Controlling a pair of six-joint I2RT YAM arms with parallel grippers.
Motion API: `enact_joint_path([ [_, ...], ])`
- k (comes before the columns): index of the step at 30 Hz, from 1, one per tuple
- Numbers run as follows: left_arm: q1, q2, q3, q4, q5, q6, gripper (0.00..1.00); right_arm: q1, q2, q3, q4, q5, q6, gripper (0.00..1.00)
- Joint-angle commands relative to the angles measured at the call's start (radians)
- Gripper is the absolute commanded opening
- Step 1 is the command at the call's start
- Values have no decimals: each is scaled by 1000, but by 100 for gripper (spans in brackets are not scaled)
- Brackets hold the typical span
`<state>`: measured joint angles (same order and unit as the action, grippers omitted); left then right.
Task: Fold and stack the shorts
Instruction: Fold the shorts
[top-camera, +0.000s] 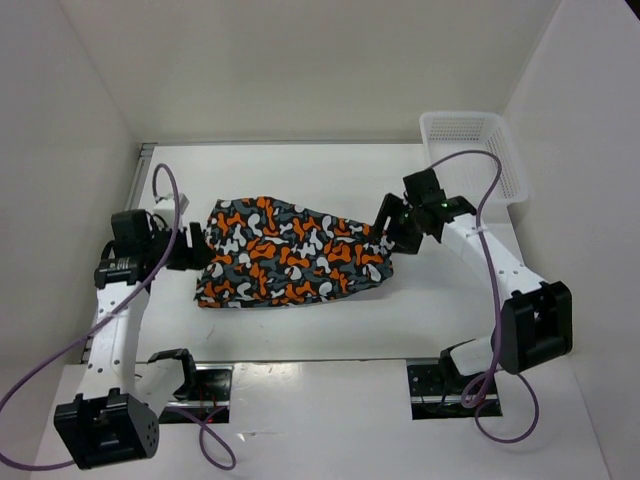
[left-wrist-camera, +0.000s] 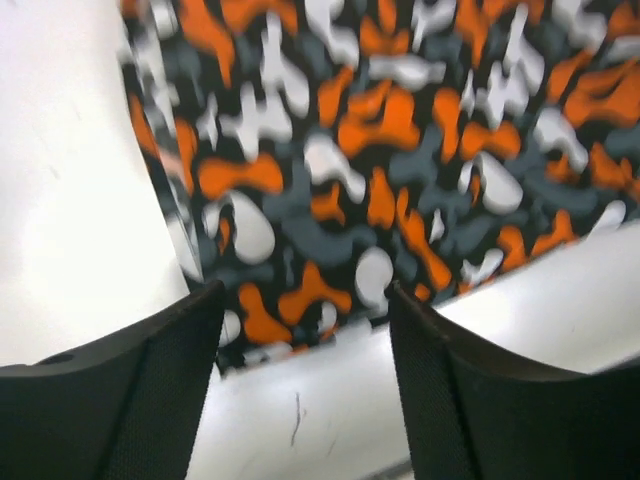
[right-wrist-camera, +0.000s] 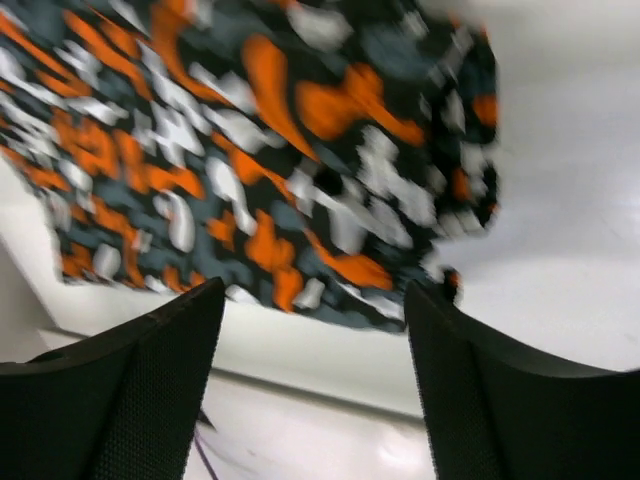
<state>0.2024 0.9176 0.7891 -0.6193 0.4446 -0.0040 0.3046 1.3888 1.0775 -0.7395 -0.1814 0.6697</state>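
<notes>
The camouflage shorts (top-camera: 290, 252), printed in orange, white, grey and black, lie flat in the middle of the white table. My left gripper (top-camera: 196, 248) is open and empty just off the shorts' left edge. In the left wrist view the shorts (left-wrist-camera: 400, 150) fill the top and bare table shows between the fingers (left-wrist-camera: 150, 390). My right gripper (top-camera: 392, 232) is open and empty at the shorts' right end. In the right wrist view the shorts (right-wrist-camera: 260, 170) lie beyond the fingers (right-wrist-camera: 500, 390), apart from them.
A white mesh basket (top-camera: 474, 150) stands at the table's back right corner, behind the right arm. Purple cables (top-camera: 160, 240) loop along both arms. White walls enclose the table on three sides.
</notes>
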Motion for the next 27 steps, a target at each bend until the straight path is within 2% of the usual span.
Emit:
enact_joint_path([
  [1,6,64,93,142,48,4,70,-4,35,114,67,65,-9,75],
  [2,-18,99,117,159,66,4,51,-4,68,114,83,85,-9,58],
  [3,-38,133,117,180,83,4,44,-4,85,127,118,101,-9,42],
  [4,-58,195,131,220,83,4,37,-4,104,136,130,85,-9,14],
  [6,-110,245,121,285,57,4,30,-4,151,145,193,37,-9,3],
  [10,-159,392,81,410,16,4,28,-15,242,111,264,-10,2,0],
  [15,-159,538,56,440,-32,4,28,-35,354,21,344,37,24,0],
  [18,-159,569,56,437,-32,4,26,-35,398,38,330,4,24,0],
  [19,-159,569,56,437,-32,4,24,-35,388,38,330,-21,12,2],
  [21,-169,569,70,411,-32,4,23,-35,330,38,330,-50,11,14],
  [23,-169,569,108,394,-41,4,24,-35,212,38,330,-41,11,28],
  [24,-169,569,120,385,-55,4,25,-35,176,38,316,0,11,55],
  [27,-169,587,141,374,-64,4,28,-44,79,9,281,55,11,91],
])
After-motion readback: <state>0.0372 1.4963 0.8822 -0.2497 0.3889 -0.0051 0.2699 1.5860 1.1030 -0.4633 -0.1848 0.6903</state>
